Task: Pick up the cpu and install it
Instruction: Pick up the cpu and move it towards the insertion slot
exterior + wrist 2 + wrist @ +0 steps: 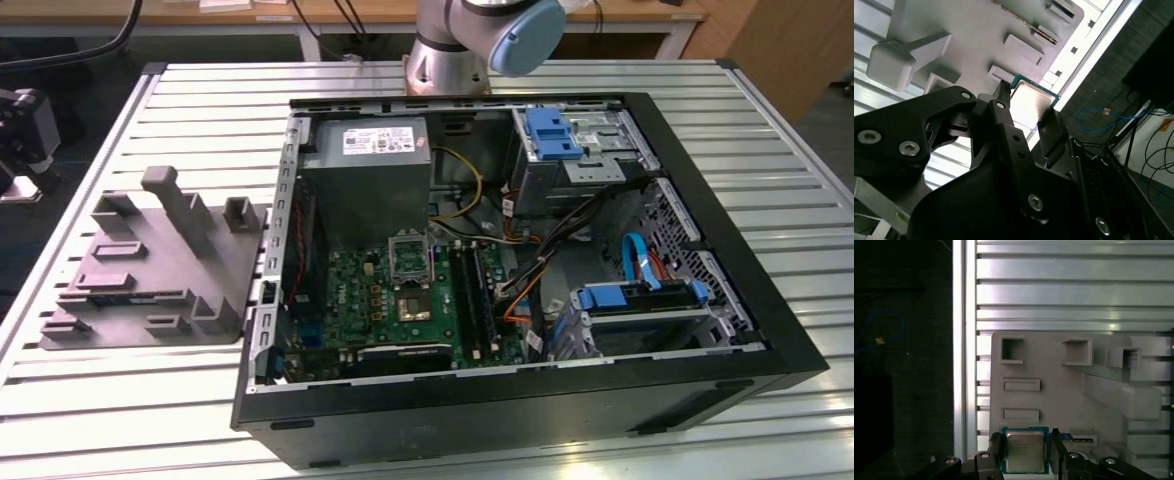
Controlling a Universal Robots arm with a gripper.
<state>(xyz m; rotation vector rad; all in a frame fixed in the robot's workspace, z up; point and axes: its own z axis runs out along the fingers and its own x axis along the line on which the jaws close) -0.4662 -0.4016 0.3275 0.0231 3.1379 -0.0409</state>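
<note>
And there's the cpu (1026, 450), a thin flat square chip with a pale silvery metal top and a green rim, sitting right between the black jaws. They're closed in on two opposite edges of it, one on each side, and pinching it flat. The second wrist view has the same hold from a slant, with the cpu (1029, 102) nipped between the two tips.

Behind the chip in both wrist views lies the large grey plastic tray with upright posts (1054, 405), resting on the ribbed silver metal tabletop (1074, 290). The tray looks set well back from the chip, so I'd call the chip off the tray and riding in the grip. That puts the pick-up half of the job as good as done.

Now out to the exterior view. The grey tray (140, 285) is on the exterior view's left, and just beside it is the open black computer case (534, 410). The green motherboard (380, 295) lies flat inside the case, with its square metal-framed socket (410, 250) near the board's upper middle. The socket appears unfilled, though it's small in this shot. So the install is all to come: the chip is in hand and well apart from the socket.
</note>
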